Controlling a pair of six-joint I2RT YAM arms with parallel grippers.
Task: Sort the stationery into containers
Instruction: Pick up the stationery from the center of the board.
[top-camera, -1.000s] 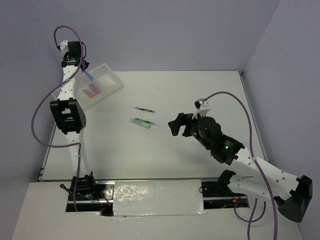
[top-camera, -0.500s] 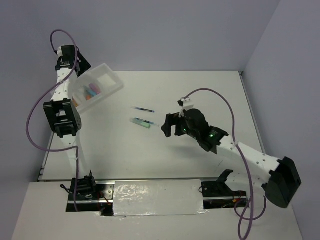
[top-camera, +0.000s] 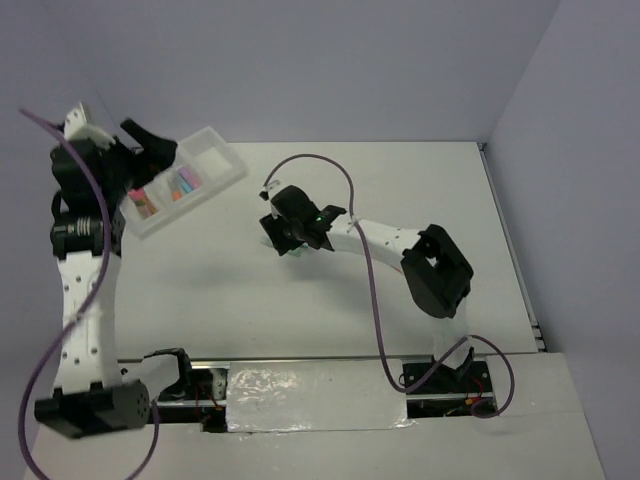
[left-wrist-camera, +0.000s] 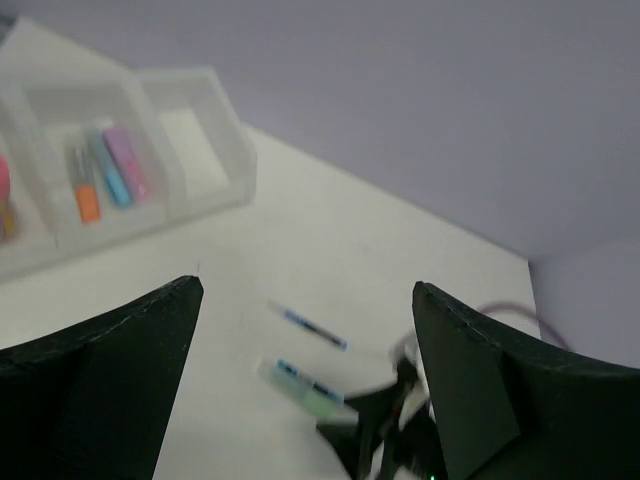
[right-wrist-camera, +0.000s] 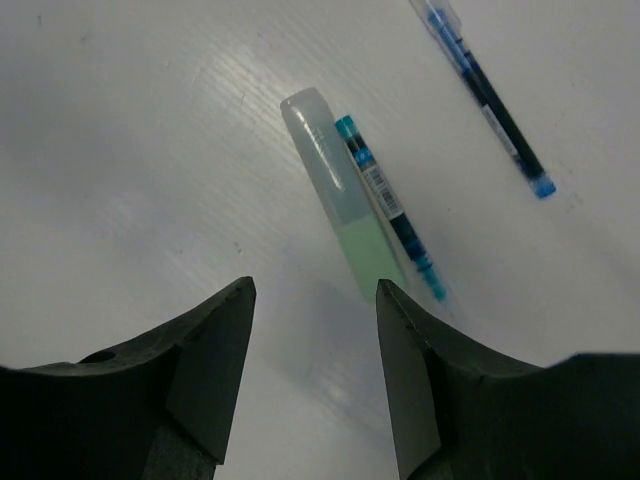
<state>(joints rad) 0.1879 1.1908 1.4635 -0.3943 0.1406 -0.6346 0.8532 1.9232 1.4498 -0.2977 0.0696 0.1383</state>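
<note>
The containers are one translucent white tray (top-camera: 232, 170) (left-wrist-camera: 215, 190) at the far left. Its middle compartment holds orange (left-wrist-camera: 84, 196), blue (left-wrist-camera: 108, 172) and lilac (left-wrist-camera: 127, 164) markers. Something pink (left-wrist-camera: 3, 180) lies in the end compartment. My left gripper (top-camera: 152, 148) (left-wrist-camera: 306, 285) hangs open and empty, high beside the tray. On the table a green-capped marker (right-wrist-camera: 345, 210) (left-wrist-camera: 305, 388) lies against a thin teal pen (right-wrist-camera: 392, 212). A dark-blue pen (right-wrist-camera: 490, 95) (left-wrist-camera: 315, 328) lies apart from them. My right gripper (top-camera: 283, 238) (right-wrist-camera: 312, 285) hovers open just short of the marker's green end.
The right arm's elbow (top-camera: 438, 268) stretches across the table's middle with its purple cable (top-camera: 345, 185) looping above. The lilac back wall (top-camera: 350, 70) rises close behind the tray. The tray's third compartment (left-wrist-camera: 190, 150) shows nothing inside.
My left gripper opened, leaving the blue marker in the tray, and the arm swung up and leftwards. My right arm reached left across the table to the green-capped marker, its jaws narrowing.
</note>
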